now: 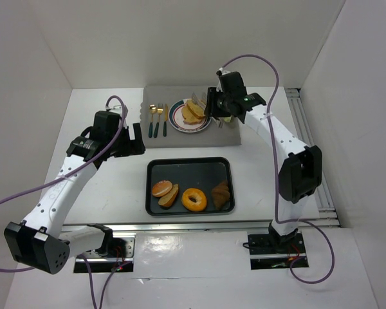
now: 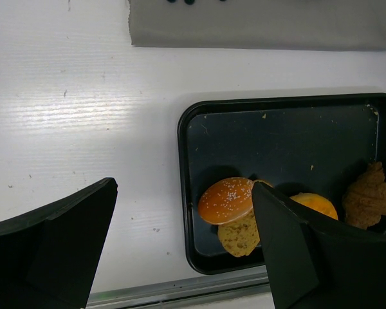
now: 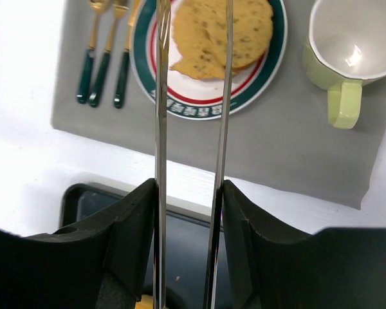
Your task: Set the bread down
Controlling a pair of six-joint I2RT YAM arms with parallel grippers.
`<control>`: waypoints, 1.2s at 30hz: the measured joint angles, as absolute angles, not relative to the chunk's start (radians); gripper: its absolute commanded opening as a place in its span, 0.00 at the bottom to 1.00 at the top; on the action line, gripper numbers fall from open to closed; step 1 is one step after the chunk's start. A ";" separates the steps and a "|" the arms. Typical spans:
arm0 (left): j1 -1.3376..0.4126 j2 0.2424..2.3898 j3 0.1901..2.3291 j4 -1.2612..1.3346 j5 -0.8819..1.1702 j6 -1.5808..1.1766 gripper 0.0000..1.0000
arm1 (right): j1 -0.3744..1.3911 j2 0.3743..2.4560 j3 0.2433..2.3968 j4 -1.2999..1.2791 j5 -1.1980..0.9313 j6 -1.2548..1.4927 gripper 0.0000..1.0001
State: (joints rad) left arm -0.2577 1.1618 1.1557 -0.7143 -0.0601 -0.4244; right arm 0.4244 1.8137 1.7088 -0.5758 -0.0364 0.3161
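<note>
Over the plate point(image 3: 199, 106), the jaws of the right gripper point(image 3: 190, 212) grip the tongs point(image 3: 159, 129), blades parted above the bread slice point(image 3: 251, 26); the left gripper point(image 2: 183, 190) has open jaws.

- Plate point(image 3: 199, 106): white, ringed teal and red.
- Tray point(image 2: 283, 129): black.
- Placemat point(image 3: 296, 154): grey.
- Mug point(image 3: 344, 103): pale green.
- Cutlery point(image 3: 103, 77): gold, dark green handles.
- Bun point(image 2: 226, 199): golden-brown, seed-speckled.
- Tongs point(image 3: 159, 129): silver.

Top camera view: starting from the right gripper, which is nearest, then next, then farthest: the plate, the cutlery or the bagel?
From the right gripper, shut on tongs:
1. Plate, just left of it.
2. Cutlery, further left on the mat.
3. Bagel, on the near tray.
</note>
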 measured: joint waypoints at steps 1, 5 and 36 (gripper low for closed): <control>-0.258 1.162 1.156 -0.714 -0.060 -0.424 1.00 | 0.430 1.801 1.709 -0.576 -0.036 0.316 0.51; -0.258 1.162 1.156 -0.714 -0.060 -0.424 1.00 | 0.476 1.737 1.705 -0.590 -0.021 0.315 0.51; -0.267 1.196 1.186 -0.714 -0.074 -0.424 1.00 | 0.741 1.061 1.117 -1.140 -0.141 0.496 0.53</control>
